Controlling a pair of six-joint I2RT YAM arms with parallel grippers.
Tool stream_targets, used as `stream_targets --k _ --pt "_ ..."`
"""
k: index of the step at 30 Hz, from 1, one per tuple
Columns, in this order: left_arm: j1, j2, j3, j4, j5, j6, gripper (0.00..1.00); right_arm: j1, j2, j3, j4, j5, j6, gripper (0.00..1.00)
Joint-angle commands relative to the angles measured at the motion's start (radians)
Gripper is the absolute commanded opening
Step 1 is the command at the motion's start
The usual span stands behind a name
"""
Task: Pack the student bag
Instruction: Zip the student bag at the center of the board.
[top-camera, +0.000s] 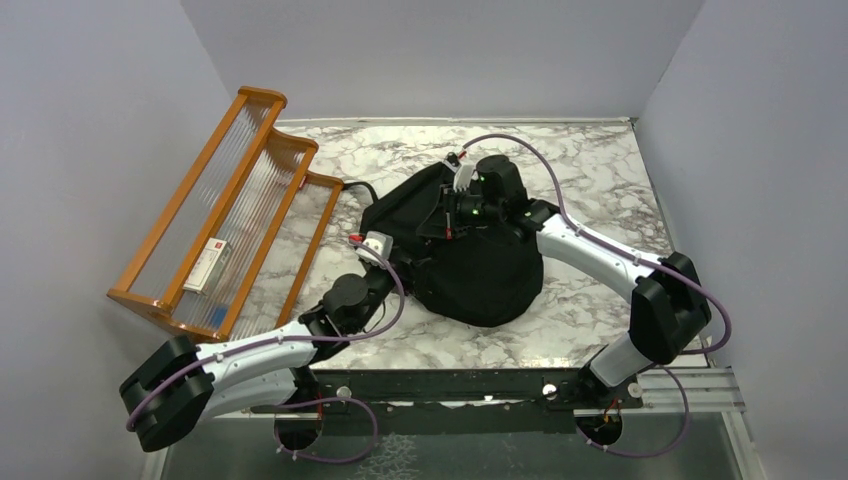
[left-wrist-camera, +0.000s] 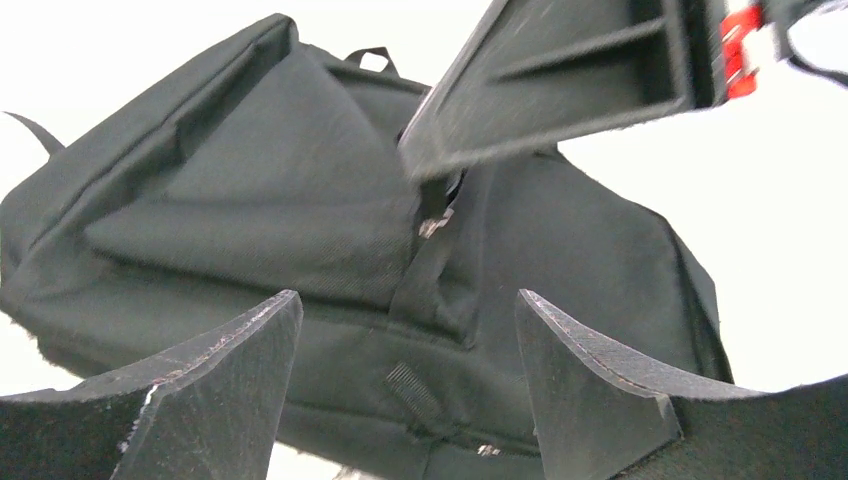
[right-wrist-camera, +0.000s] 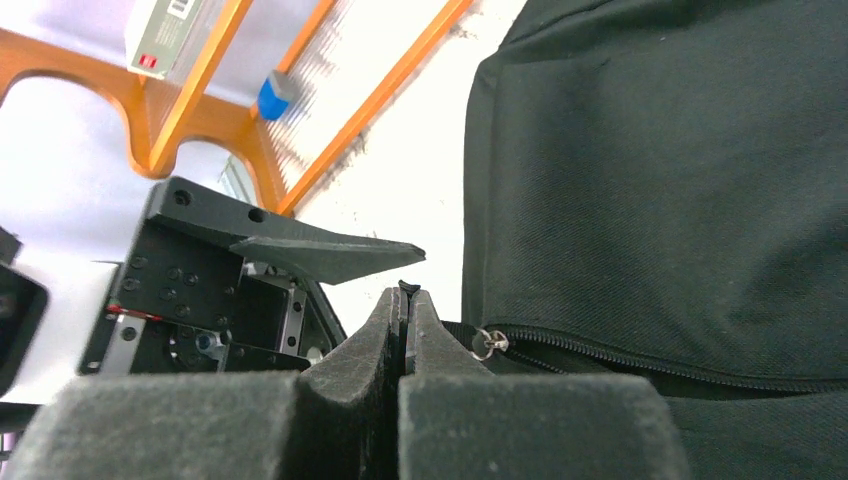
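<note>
The student bag (top-camera: 480, 270) is a black fabric backpack lying in the middle of the marble table. In the left wrist view the student bag (left-wrist-camera: 280, 200) fills the frame, a zip running down its front. My left gripper (left-wrist-camera: 408, 300) is open just short of the bag's left side, nothing between its fingers (left-wrist-camera: 230, 370). My right gripper (right-wrist-camera: 408, 295) is shut on a thin black zip pull (right-wrist-camera: 408, 288), next to the metal slider ring (right-wrist-camera: 487, 343) at the end of an open zip. From above, the right gripper (top-camera: 445, 224) sits over the bag's upper left, and the left gripper (top-camera: 392, 248) is close beside it.
An orange wooden rack (top-camera: 230, 220) with clear ribbed panels stands at the left, holding a small box (top-camera: 208, 265) and a blue item (right-wrist-camera: 272, 95). Grey walls close in the table on three sides. Bare marble (top-camera: 600, 170) lies right of the bag.
</note>
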Motion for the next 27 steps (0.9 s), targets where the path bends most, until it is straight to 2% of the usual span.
stream_targets --k 1,6,11,19,27 --pt "-0.007 -0.029 -0.04 -0.122 -0.078 -0.066 0.79 0.002 0.0 0.005 0.088 0.059 0.028 0.01" --pt "-0.007 0.052 -0.018 -0.135 -0.126 -0.109 0.79 0.002 0.007 -0.025 0.127 0.061 0.055 0.01" --pt "-0.007 0.121 0.049 -0.134 -0.108 -0.154 0.75 0.001 0.013 -0.022 0.124 0.06 0.049 0.01" --pt "-0.007 0.143 0.082 -0.074 -0.045 -0.15 0.72 0.001 0.03 -0.019 0.125 0.035 0.044 0.01" --pt "-0.007 0.147 0.092 -0.039 -0.027 -0.136 0.76 0.002 0.022 -0.028 0.121 0.043 0.039 0.01"
